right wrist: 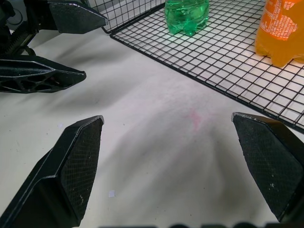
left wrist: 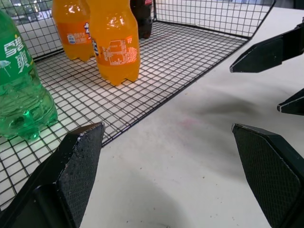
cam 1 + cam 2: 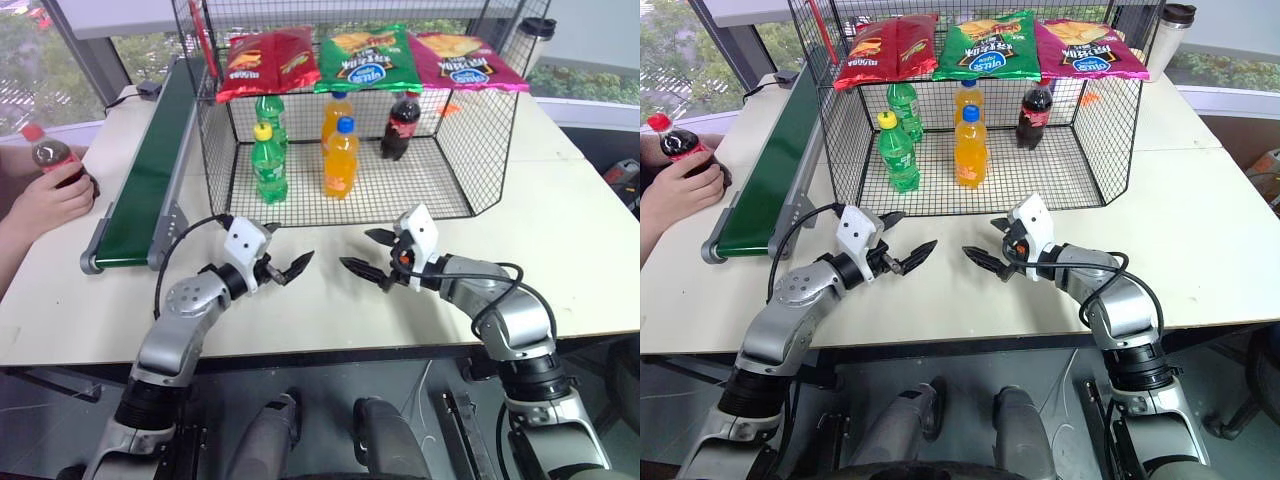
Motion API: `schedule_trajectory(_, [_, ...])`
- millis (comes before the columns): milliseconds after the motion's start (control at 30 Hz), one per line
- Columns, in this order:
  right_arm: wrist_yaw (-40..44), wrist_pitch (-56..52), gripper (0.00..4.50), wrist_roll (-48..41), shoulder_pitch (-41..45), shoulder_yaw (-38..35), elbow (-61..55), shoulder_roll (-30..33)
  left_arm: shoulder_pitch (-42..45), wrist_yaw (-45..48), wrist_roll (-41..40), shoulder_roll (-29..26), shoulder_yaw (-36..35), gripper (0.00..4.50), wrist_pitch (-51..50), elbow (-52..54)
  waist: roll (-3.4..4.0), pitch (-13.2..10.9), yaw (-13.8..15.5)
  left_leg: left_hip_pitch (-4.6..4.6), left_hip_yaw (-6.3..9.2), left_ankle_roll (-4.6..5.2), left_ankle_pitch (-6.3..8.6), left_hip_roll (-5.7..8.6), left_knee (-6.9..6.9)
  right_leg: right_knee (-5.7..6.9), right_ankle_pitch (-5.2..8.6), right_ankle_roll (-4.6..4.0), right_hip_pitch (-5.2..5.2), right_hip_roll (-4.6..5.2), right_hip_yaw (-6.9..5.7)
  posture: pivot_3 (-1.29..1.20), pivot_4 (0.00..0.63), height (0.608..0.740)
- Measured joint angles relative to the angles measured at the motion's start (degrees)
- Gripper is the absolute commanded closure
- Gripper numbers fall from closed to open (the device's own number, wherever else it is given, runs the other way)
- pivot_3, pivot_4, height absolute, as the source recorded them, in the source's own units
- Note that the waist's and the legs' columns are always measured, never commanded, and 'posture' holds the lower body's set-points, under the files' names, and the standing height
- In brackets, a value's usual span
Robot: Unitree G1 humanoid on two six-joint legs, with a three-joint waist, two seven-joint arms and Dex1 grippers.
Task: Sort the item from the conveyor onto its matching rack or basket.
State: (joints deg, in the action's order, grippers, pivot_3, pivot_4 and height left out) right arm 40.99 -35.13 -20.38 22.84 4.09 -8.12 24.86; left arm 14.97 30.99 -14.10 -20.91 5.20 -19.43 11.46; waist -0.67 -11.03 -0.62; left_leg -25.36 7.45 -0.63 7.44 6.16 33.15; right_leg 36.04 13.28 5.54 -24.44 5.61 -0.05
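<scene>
Left to right: a person's hand (image 3: 48, 200) holds the cola bottle (image 3: 52, 158) upright on the desk (image 3: 560, 230), just beside the near end of the conveyor (image 3: 150, 170); the bottle is not yet on the belt. The dark green belt runs away along the left wall of the wire cage (image 3: 480, 130), which holds two green bottles (image 3: 268, 162), two orange bottles (image 3: 341, 158) and, at the back right, one cola bottle (image 3: 402, 126); snack bags (image 3: 367, 58) lie on the slanted shelf above. In front of the cage the left pincer (image 3: 284, 264) and the right pincer (image 3: 368, 252) hover over the bare desk, tips facing each other, both with jaws spread wide and holding nothing. Judged step: waiting for the item. To do it well, let the bottle come to rest on the belt, approach with the left pincer level, close around the body below the red cap, keep it upright, then set it beside the cola already in the cage, clear of the orange bottles
</scene>
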Motion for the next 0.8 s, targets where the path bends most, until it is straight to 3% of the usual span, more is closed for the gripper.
schedule_trajectory(800, [-0.01,-0.01,0.03,-0.06,-0.03,0.0,-0.02,0.02,-0.34,-0.68,1.08,0.29,-0.03,0.0,0.82,-0.1,0.0,0.0,0.01,0.0,0.0,0.0,0.0,0.0,0.0,0.0,0.0,0.0,0.0,0.0,0.0,0.0,0.15,0.738])
